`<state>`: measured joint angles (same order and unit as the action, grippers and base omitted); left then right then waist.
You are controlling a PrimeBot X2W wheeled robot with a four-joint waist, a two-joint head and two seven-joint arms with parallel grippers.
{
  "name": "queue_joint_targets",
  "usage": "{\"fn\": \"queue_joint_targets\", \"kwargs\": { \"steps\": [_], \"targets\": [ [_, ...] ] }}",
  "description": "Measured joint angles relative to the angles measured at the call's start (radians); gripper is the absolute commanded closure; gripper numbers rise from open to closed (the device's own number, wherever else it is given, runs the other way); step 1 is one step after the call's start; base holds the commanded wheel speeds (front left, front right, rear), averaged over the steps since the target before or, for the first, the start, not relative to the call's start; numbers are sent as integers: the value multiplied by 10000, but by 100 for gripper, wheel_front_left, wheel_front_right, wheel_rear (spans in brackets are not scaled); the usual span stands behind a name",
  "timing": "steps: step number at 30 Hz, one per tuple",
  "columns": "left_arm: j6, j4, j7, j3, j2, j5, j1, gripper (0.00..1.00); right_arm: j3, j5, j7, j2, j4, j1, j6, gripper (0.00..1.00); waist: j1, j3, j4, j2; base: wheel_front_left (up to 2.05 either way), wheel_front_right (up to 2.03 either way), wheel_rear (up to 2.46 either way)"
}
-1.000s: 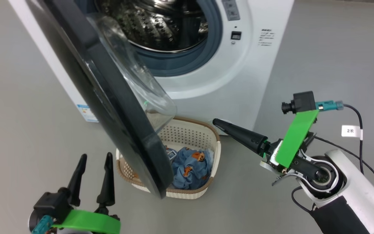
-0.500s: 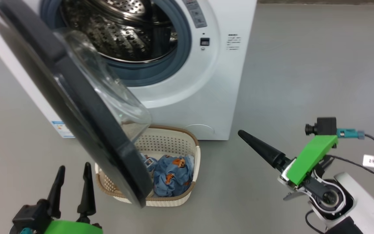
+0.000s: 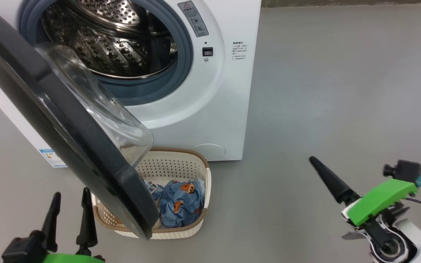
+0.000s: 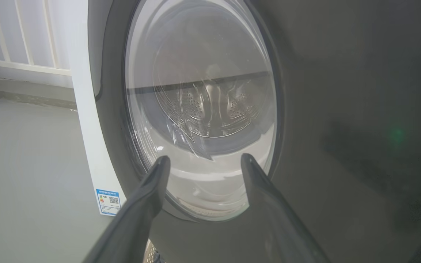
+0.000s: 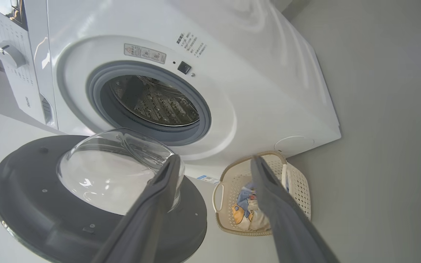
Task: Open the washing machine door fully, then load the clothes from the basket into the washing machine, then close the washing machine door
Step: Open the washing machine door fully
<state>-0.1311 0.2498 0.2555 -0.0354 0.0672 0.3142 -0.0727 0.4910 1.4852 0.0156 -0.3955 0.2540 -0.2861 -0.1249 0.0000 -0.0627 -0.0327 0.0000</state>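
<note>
The washing machine (image 3: 214, 109) stands past both pairs of jaws, its washing machine door (image 3: 60, 120) hanging open right in front of the left gripper (image 3: 71, 193), whose jaws point up, spread apart, while the right gripper (image 5: 216, 159), jaws wide too, points toward the front of the washing machine.

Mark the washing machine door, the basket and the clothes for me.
the washing machine door (image 3: 75, 135): head view, on its black ring.
the basket (image 3: 174, 166): head view, on its perforated back wall.
the clothes (image 3: 179, 202): head view, on the middle of the blue fabric heap.
</note>
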Motion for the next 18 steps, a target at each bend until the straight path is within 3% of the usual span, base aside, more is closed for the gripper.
{"fn": "queue_joint_targets", "kwargs": {
  "steps": [12, 15, 18],
  "targets": [
    [0, -121, 0, -186, -17, -6, 253, 0, 566, -842, -2535, -763, 510, 545, 0, 0, 1, 176, 54, 0, 0, 0, 0],
    [0, -148, 0, -215, -31, -17, 409, 0, 491, -1820, -2637, -821, 894, 551, 0, 0, 0, 207, 62, 0, 0, 0, 0],
    [0, -174, 0, -230, -63, -79, 414, 0, -362, -3266, -2638, -708, 1066, 555, 0, 0, 0, 202, 69, 0, 0, 0, 0]
  ]
}}
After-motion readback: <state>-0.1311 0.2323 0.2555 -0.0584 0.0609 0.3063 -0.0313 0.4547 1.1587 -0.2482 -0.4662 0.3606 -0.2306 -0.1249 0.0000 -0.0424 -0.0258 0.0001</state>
